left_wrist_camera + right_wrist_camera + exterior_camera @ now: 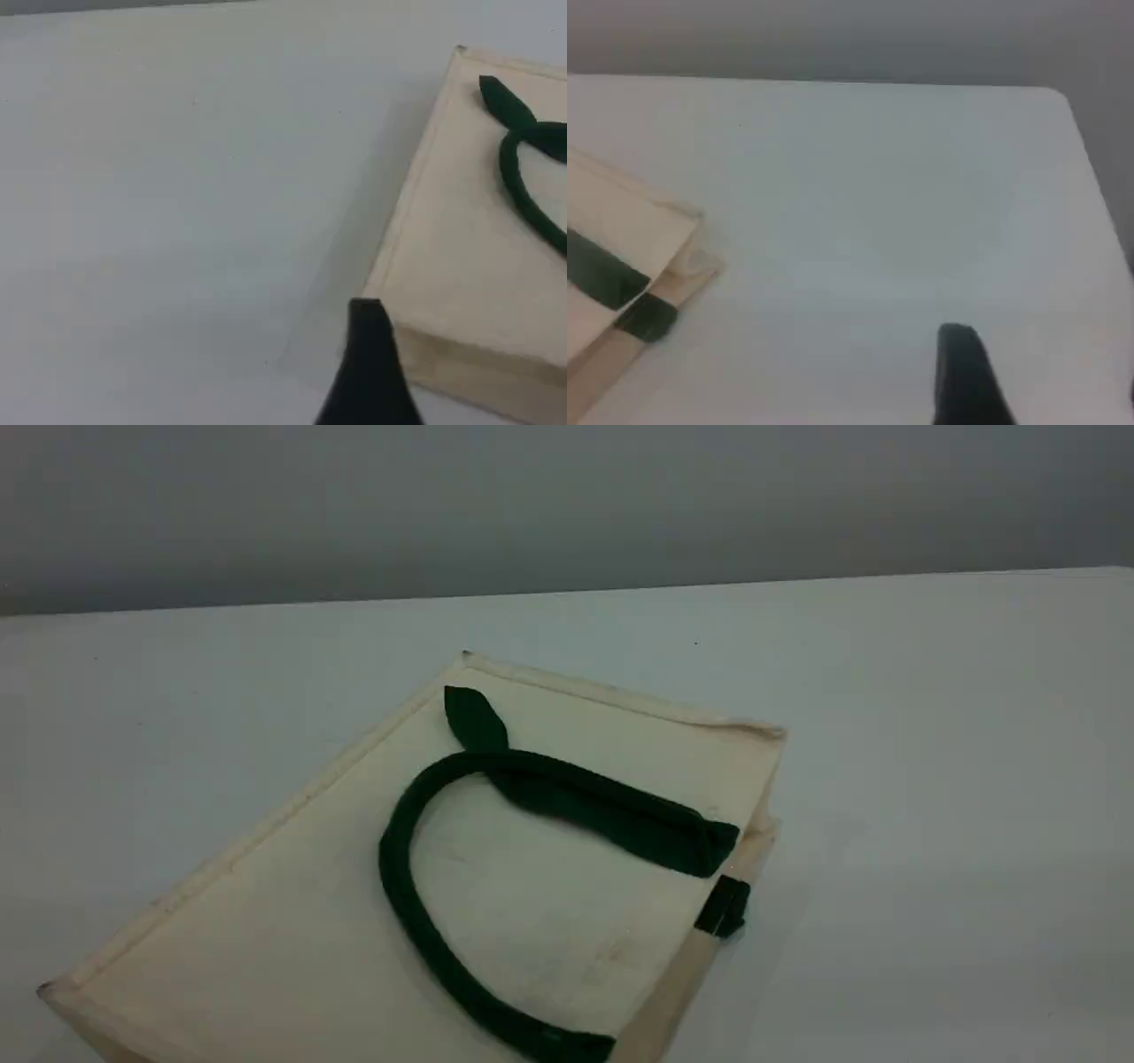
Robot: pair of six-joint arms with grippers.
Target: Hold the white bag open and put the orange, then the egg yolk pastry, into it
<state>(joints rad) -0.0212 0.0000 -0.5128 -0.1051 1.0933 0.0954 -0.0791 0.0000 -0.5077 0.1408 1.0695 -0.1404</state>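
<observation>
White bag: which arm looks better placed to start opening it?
Probably the right. The white bag lies flat, and its layered open edge faces the right gripper. The left gripper is nearer the bag, but beside a side edge that looks closed.

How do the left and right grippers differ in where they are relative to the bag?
The left gripper lines up with the bag's corner in its view. The right gripper is over the table, with the bag off to its left. Left's view shows the bag's face and handle; right's shows only one corner. Shared: neither appears in the scene view or visibly holds anything.
</observation>
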